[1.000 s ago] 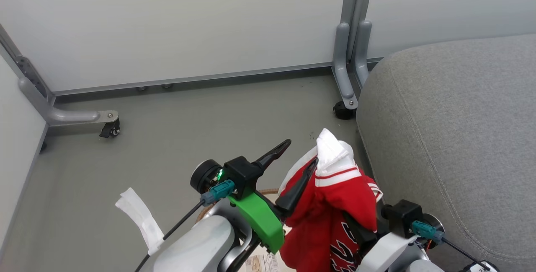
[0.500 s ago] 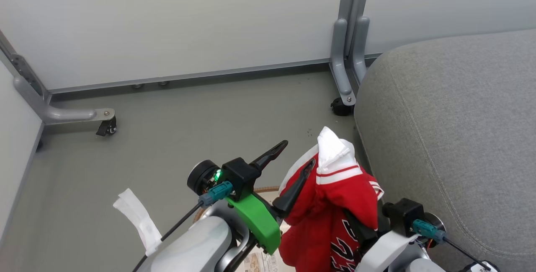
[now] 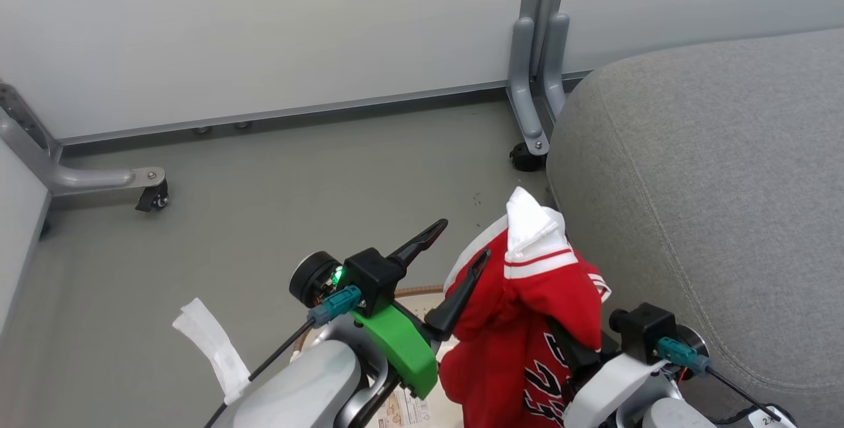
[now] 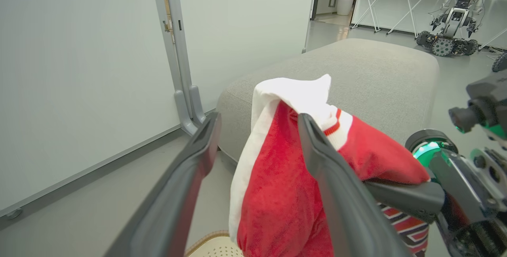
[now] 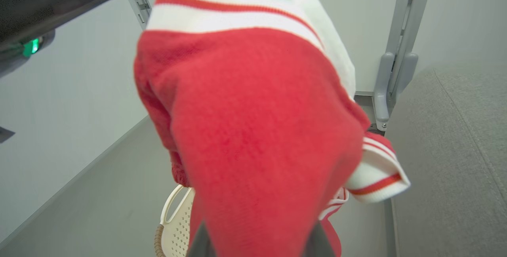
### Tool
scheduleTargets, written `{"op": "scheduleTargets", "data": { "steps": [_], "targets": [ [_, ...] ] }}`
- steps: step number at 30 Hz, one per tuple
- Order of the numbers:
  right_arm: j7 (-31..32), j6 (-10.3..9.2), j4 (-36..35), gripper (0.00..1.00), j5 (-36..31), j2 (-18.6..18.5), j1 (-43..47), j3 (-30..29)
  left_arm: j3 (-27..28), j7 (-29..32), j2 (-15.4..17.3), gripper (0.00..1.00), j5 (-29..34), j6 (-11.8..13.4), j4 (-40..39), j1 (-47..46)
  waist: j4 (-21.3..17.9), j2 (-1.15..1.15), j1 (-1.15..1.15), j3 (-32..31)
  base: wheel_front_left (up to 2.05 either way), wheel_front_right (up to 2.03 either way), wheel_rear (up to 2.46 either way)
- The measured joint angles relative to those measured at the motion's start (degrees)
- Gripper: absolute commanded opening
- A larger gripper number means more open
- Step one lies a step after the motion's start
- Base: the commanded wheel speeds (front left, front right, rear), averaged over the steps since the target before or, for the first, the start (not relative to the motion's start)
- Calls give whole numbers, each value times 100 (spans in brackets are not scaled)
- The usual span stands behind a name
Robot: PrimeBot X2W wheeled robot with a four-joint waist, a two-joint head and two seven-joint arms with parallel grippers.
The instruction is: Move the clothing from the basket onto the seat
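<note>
Seat (image 3: 712,171): grey, now larger in head view; camera has swung toward it.
Jersey (image 3: 527,309): still draped over right gripper (image 3: 572,357), grip hidden by cloth; above basket (image 3: 412,291), beside seat.
Left gripper (image 3: 463,239): spread wide, empty.
Carry judged under way.

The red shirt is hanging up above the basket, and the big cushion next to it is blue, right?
Not quite. The cushion is grey, not blue, as the head view shows. The rest is right: the red shirt hangs up above the basket, with the cushion next to it.
</note>
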Motion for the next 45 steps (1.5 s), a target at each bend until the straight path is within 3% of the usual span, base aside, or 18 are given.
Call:
{"op": "scheduleTargets", "data": {
  "steps": [10,21,27,32,38,45],
  "targets": [
    [-1,0,-515,0,-404,-87,43,-632,30,-34,203,100,111,58,-169,5,-492,0,0,301,0,0,0],
    [0,0,-1067,0,-653,-70,502,-1148,-4,-49,416,100,211,56,-304,14,-1442,0,0,652,0,0,0],
    [0,0,-1463,0,-531,21,540,-1357,-120,10,414,100,179,-11,-425,20,-1922,0,0,835,0,0,0],
    [1,0,-1852,0,-164,-13,182,-1664,-172,137,420,100,216,-36,-610,-98,-2087,0,0,1116,0,0,0],
    [0,0,-2392,0,80,-597,-609,-2436,-254,420,525,100,425,-35,-967,-470,-2098,0,0,1592,0,0,0],
    [20,1,-2329,0,112,-1973,-1438,-3685,-176,705,712,100,699,-3,-1318,-1100,-1870,0,0,2402,0,0,0]
  ]
}}
